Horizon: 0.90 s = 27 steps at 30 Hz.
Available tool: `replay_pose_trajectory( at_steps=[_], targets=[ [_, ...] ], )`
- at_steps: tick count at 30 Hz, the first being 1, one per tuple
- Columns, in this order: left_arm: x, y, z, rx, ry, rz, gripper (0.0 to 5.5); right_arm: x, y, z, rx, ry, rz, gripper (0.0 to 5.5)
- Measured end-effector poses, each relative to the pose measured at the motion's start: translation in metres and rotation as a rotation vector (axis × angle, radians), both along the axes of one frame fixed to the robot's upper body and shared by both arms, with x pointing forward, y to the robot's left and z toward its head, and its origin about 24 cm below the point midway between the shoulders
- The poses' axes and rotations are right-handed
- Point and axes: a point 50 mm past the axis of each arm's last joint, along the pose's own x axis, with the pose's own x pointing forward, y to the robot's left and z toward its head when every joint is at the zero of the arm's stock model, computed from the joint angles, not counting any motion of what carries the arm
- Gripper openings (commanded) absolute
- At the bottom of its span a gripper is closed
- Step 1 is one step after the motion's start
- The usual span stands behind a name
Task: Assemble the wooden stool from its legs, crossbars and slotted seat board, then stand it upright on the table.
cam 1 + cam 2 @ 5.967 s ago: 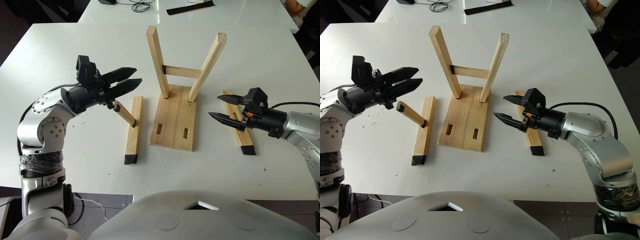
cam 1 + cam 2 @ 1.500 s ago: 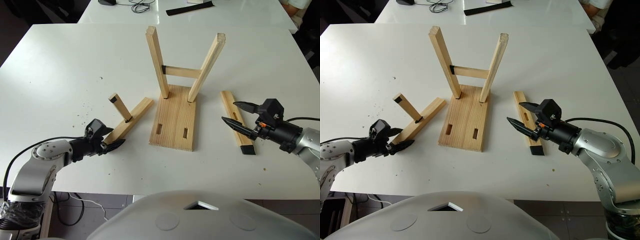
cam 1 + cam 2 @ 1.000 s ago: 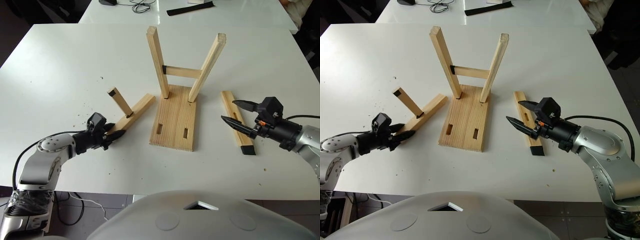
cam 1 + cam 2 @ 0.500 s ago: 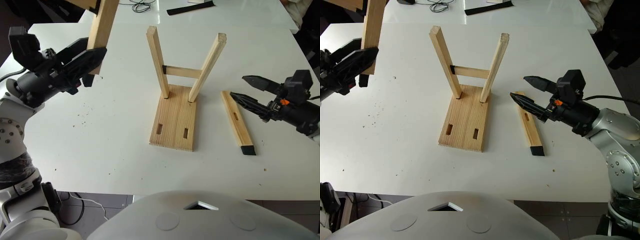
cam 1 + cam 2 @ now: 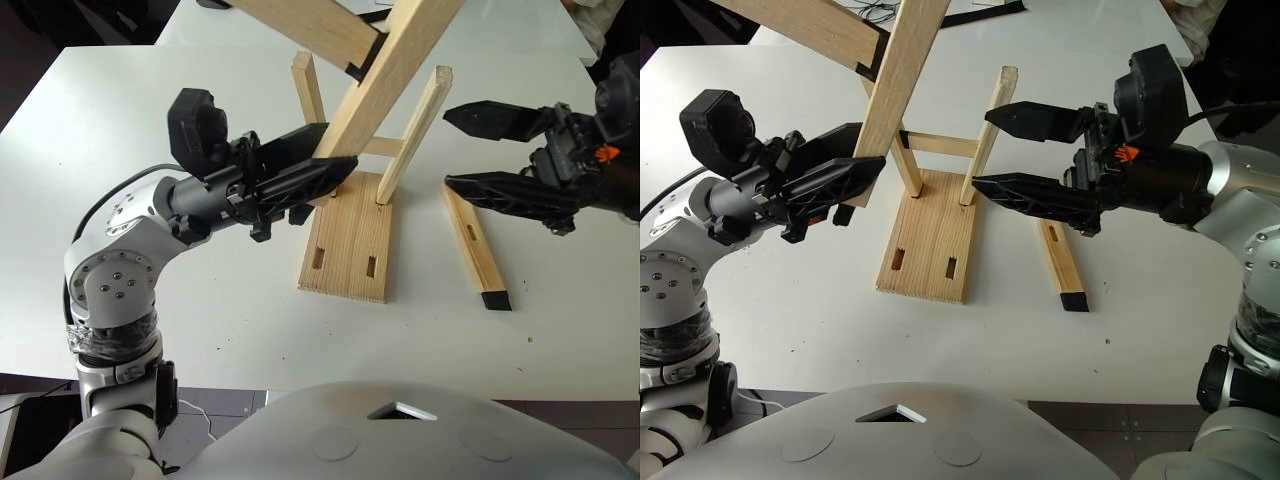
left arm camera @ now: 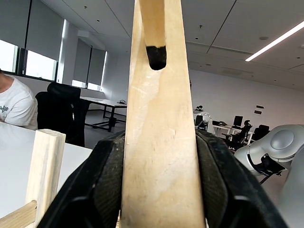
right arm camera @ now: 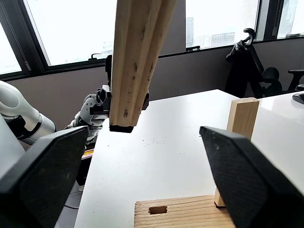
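My left gripper [image 5: 335, 168] is shut on the lower end of a wooden leg [image 5: 395, 60] and holds it tilted in the air over the slotted seat board [image 5: 345, 250]. A crossbar [image 5: 300, 20] sticks out of that leg near its middle. The board lies flat with two upright legs [image 5: 420, 125] joined by a crossbar, and two slots at its near end are bare. My right gripper [image 5: 447, 147] is open, raised just right of the upright legs. Both fingers [image 6: 95, 190] press the held leg [image 6: 159, 142] in the left wrist view. A loose leg [image 5: 475, 245] lies on the table.
The white table [image 5: 150, 110] has free room to the left and in front of the board. A second table with cables and a black strip [image 5: 975, 15] stands behind. Small wood crumbs [image 5: 165, 230] lie at the left.
My left arm has swung the leg with its crossbar from the far left to above the seat board. My right gripper has risen and moved left, toward the upright legs.
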Motion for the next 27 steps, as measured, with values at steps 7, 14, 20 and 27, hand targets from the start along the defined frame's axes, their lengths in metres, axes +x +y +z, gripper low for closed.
replay_pose_trajectory(
  at_steps=[7,14,20,27],
  targets=[
    [-0.004,-0.015,-0.012,0.049,-0.009,-0.06,2.0,0.009,0.014,0.008,-0.013,-0.013,0.092,4.29],
    [-0.002,-0.02,-0.024,0.095,-0.015,-0.085,2.0,0.009,0.019,0.015,0.017,-0.001,0.158,4.29],
    [0.0,-0.02,-0.028,0.108,-0.029,-0.076,2.0,0.009,0.02,0.016,0.035,0.014,0.176,3.71],
    [0.004,-0.02,-0.031,0.116,-0.044,-0.056,2.0,0.011,0.022,0.009,-0.027,0.004,0.166,2.68]
  ],
)
